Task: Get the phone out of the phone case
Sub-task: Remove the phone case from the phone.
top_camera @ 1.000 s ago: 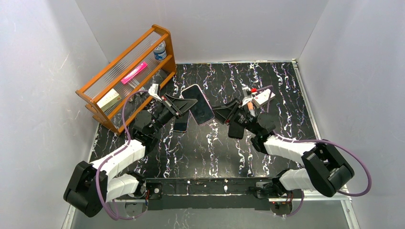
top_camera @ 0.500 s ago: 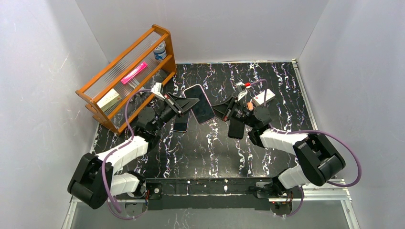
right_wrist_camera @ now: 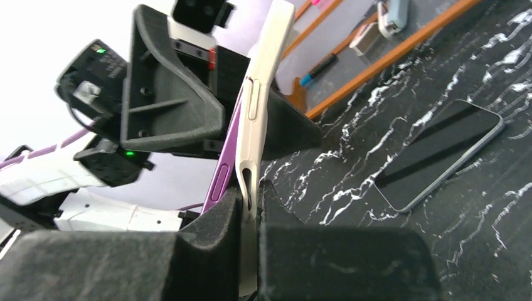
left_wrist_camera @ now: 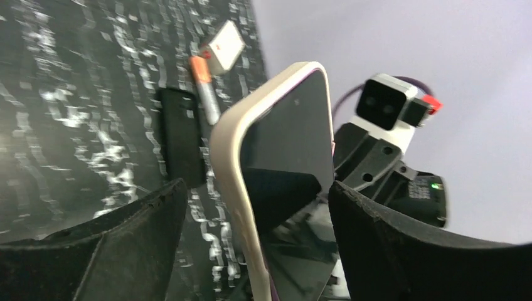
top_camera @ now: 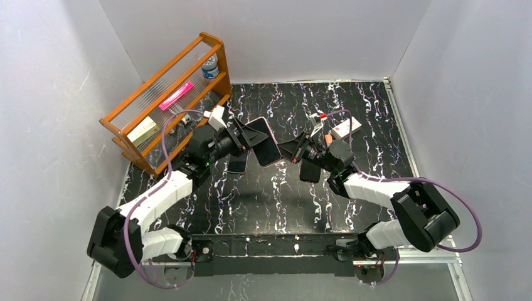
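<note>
The phone [left_wrist_camera: 295, 138], dark-screened with a purple edge [right_wrist_camera: 221, 172], sits in a cream phone case [left_wrist_camera: 226, 157] and is held roughly flat, screen up, above the table's middle [top_camera: 266, 143]. My right gripper [right_wrist_camera: 251, 194] is shut on the case's thin rim [right_wrist_camera: 266, 69], with the purple phone edge lying just outside its left finger. My left gripper [left_wrist_camera: 257, 187] is open. Its two fingers straddle the phone's other end without touching it. In the top view the left gripper [top_camera: 246, 135] is left of the phone and the right gripper [top_camera: 292, 150] is to its right.
Another phone [top_camera: 237, 164] lies flat below the held one. A black case-like slab [top_camera: 309, 170] lies by the right arm, with a white box [top_camera: 346, 127] and an orange-tipped pen [left_wrist_camera: 206, 88] behind it. A wooden shelf [top_camera: 169, 94] stands at the back left.
My left gripper has opened and let go of the phone's end, and its arm has pushed further in. My right gripper has closed on the case's rim.
</note>
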